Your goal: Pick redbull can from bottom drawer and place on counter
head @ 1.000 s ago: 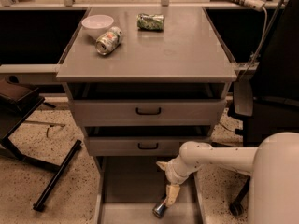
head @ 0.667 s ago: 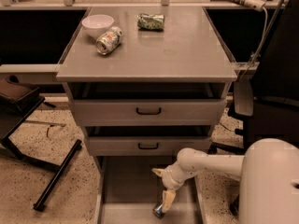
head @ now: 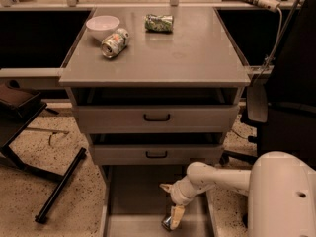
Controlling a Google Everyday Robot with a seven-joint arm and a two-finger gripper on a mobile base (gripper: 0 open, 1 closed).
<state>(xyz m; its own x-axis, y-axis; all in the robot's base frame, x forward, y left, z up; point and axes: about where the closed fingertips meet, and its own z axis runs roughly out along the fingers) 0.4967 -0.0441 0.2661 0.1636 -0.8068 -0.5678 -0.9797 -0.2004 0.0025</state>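
Observation:
The bottom drawer (head: 131,194) is pulled open below the cabinet, and its flat grey floor shows. At its front, the redbull can (head: 167,225) appears as a small silver and dark shape, mostly hidden. My gripper (head: 174,217) reaches down from the white arm (head: 217,177) on the right and sits right on the can, inside the drawer. The counter (head: 168,53) is the wide grey top of the cabinet, far above the gripper.
On the counter are a white bowl (head: 102,24), a red-white-green can (head: 114,42) lying on its side and a green patterned can (head: 159,22). Two shallower drawers with black handles (head: 156,117) sit slightly open. A black stand leg (head: 60,186) lies on the floor at left and a dark chair (head: 281,107) stands at right.
The arm has swung left and lower into the bottom drawer, bringing the gripper down onto the can. The can has stayed in about the same place.

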